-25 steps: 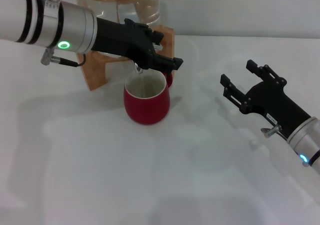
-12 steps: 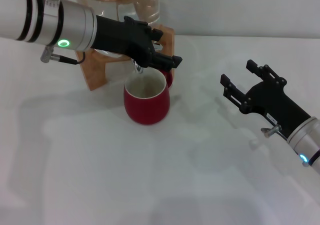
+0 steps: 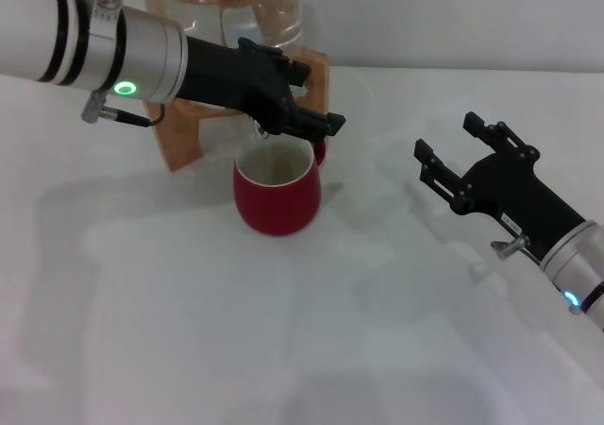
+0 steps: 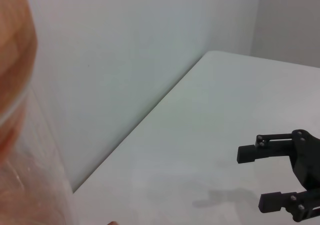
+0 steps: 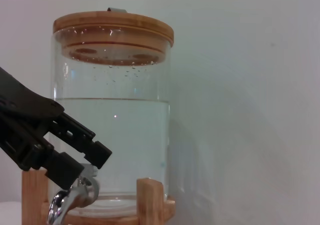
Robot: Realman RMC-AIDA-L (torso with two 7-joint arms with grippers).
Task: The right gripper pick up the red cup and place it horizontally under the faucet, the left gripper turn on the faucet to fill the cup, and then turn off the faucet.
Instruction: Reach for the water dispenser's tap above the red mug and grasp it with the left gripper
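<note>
Nearest you, your right hand hovers over the white worktop with its fingers spread apart, holding nothing, well off to the right of the red cup. The cup stands upright on the worktop under the tap, just in front of the wooden stand. Your left hand reaches across above the cup at the tap; its fingers are open. Behind stands the glass jar, partly full of water, under a wooden lid.
</note>
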